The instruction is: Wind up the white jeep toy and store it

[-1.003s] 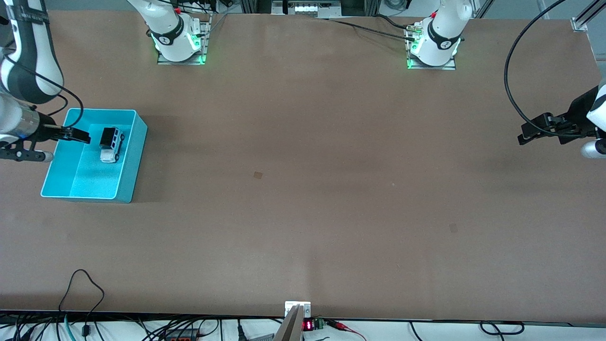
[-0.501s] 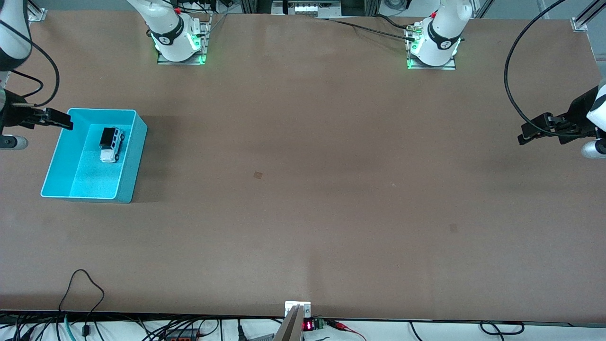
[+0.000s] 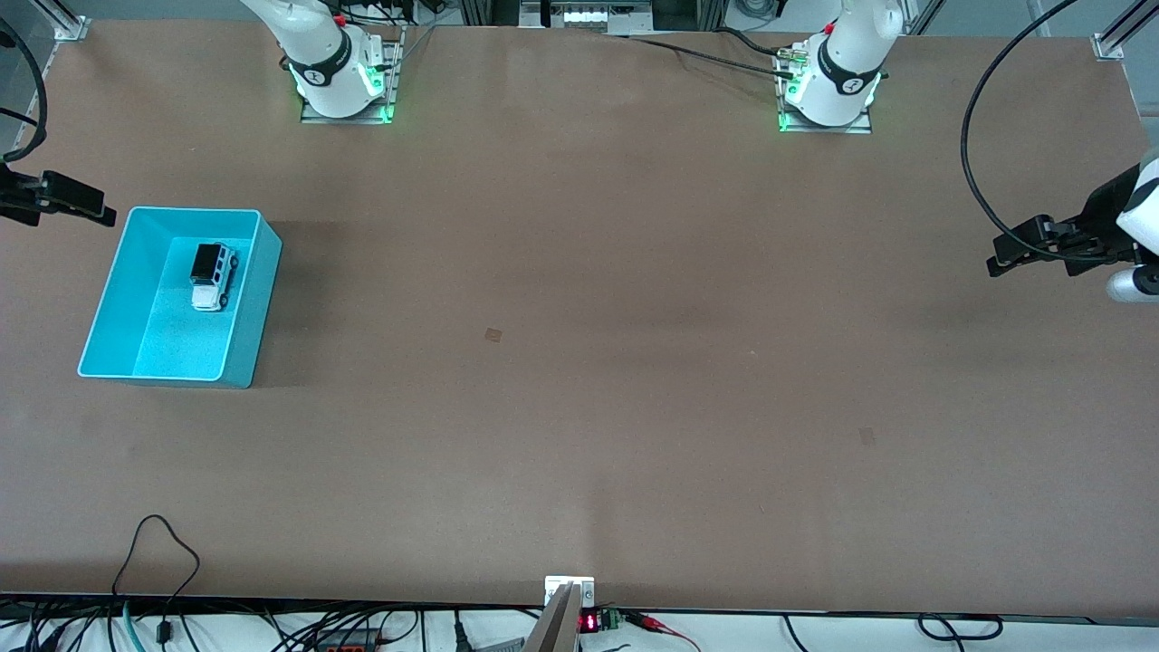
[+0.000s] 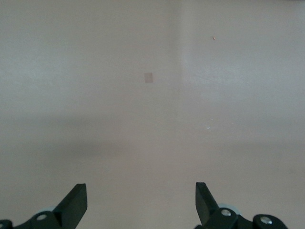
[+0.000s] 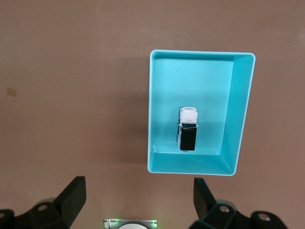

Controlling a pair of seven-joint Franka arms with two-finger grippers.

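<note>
Since the white jeep toy [image 3: 212,276] sits in the teal bin [image 3: 249,299] and both the right gripper [image 5: 138,202] and the waiting left gripper [image 4: 140,202] are spread empty over the table [image 3: 579,362], I'd only worry about the spring rolling it around.

bases: white rounded columns, black collar ring with small white mark, on metal plates, green light glowing at foot
red: small red part at top of each base
cables: black, loop by left arm, thinner ones run to left base
left gripper [image 3: 996,265]: black, angular; white link and silver cylinder beside it
right gripper [image 3: 107,215]: black, blocky
fingers [image 4: 75,202]: black wedge tips, round silver screws at the mounts
</note>
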